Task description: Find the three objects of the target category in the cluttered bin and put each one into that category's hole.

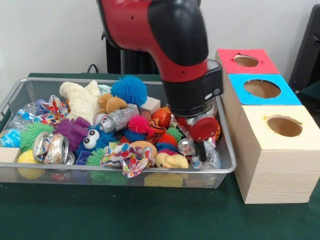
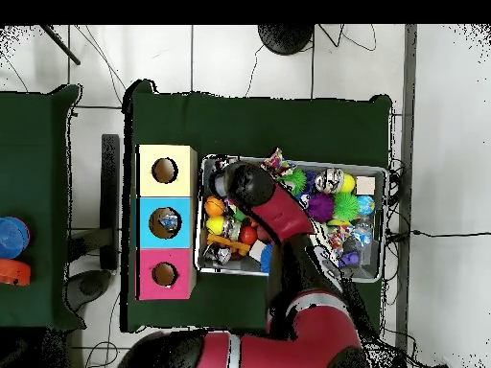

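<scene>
A wire mesh bin [image 1: 15,95] holds a heap of mixed things: a blue spiky ball [image 1: 129,90], a cream plush [image 1: 80,100], crushed cans [image 1: 50,147], a silver bottle [image 1: 119,119], a pink spiky ball [image 1: 138,124] and a yellow toy [image 1: 171,160]. My gripper [image 1: 200,150] reaches down into the bin's front right corner, right over crumpled clear plastic [image 1: 210,160]. Whether it holds anything is hidden. In the overhead view the arm [image 2: 251,187] covers the gripper and the bin's middle.
Three wooden boxes with round holes stand beside the bin: red top [image 1: 245,61], blue top [image 1: 262,89], cream top [image 1: 284,125]. From above, something lies in the blue box's hole [image 2: 167,222]. Green cloth [image 1: 150,215] covers the table.
</scene>
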Robot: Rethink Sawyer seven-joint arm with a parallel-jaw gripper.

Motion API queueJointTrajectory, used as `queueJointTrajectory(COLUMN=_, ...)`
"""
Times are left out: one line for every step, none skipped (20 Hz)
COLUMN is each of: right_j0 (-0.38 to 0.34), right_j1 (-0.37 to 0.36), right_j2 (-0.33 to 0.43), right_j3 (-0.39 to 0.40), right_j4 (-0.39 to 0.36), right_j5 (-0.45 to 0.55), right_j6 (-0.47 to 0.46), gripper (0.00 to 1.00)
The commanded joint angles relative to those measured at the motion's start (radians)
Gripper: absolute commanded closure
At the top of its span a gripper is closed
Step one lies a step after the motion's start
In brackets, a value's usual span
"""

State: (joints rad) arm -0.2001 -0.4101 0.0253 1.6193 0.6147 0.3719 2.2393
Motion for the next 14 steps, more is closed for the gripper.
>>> queueJointTrajectory(right_j0=0.125, right_j1=-0.013, right_j2=-0.046, right_j3=-0.057, right_j4=-0.081, right_j5=0.257, right_j6=0.184, gripper=1.0)
queueJointTrajectory(right_j0=0.129, right_j1=-0.021, right_j2=-0.056, right_j3=-0.053, right_j4=-0.082, right_j5=0.257, right_j6=0.183, gripper=1.0)
queueJointTrajectory(right_j0=0.129, right_j1=-0.023, right_j2=-0.066, right_j3=-0.055, right_j4=-0.083, right_j5=0.261, right_j6=0.183, gripper=1.0)
queueJointTrajectory(right_j0=0.136, right_j1=-0.032, right_j2=-0.082, right_j3=-0.051, right_j4=-0.086, right_j5=0.259, right_j6=0.183, gripper=1.0)
queueJointTrajectory(right_j0=0.138, right_j1=-0.036, right_j2=-0.097, right_j3=-0.053, right_j4=-0.093, right_j5=0.263, right_j6=0.179, gripper=1.0)
queueJointTrajectory(right_j0=0.139, right_j1=-0.047, right_j2=-0.108, right_j3=-0.048, right_j4=-0.1, right_j5=0.264, right_j6=0.172, gripper=1.0)
queueJointTrajectory(right_j0=0.145, right_j1=-0.051, right_j2=-0.129, right_j3=-0.051, right_j4=-0.112, right_j5=0.265, right_j6=0.165, gripper=1.0)
queueJointTrajectory(right_j0=0.151, right_j1=-0.059, right_j2=-0.147, right_j3=-0.051, right_j4=-0.125, right_j5=0.266, right_j6=0.157, gripper=1.0)
queueJointTrajectory(right_j0=0.156, right_j1=-0.064, right_j2=-0.167, right_j3=-0.054, right_j4=-0.139, right_j5=0.266, right_j6=0.15, gripper=1.0)
queueJointTrajectory(right_j0=0.162, right_j1=-0.069, right_j2=-0.183, right_j3=-0.055, right_j4=-0.15, right_j5=0.265, right_j6=0.147, gripper=1.0)
queueJointTrajectory(right_j0=0.166, right_j1=-0.073, right_j2=-0.195, right_j3=-0.058, right_j4=-0.16, right_j5=0.275, right_j6=0.145, gripper=1.0)
queueJointTrajectory(right_j0=0.171, right_j1=-0.077, right_j2=-0.205, right_j3=-0.059, right_j4=-0.168, right_j5=0.275, right_j6=0.144, gripper=1.0)
queueJointTrajectory(right_j0=0.174, right_j1=-0.076, right_j2=-0.212, right_j3=-0.064, right_j4=-0.174, right_j5=0.278, right_j6=0.144, gripper=1.0)
queueJointTrajectory(right_j0=0.179, right_j1=-0.078, right_j2=-0.218, right_j3=-0.065, right_j4=-0.178, right_j5=0.279, right_j6=0.147, gripper=1.0)
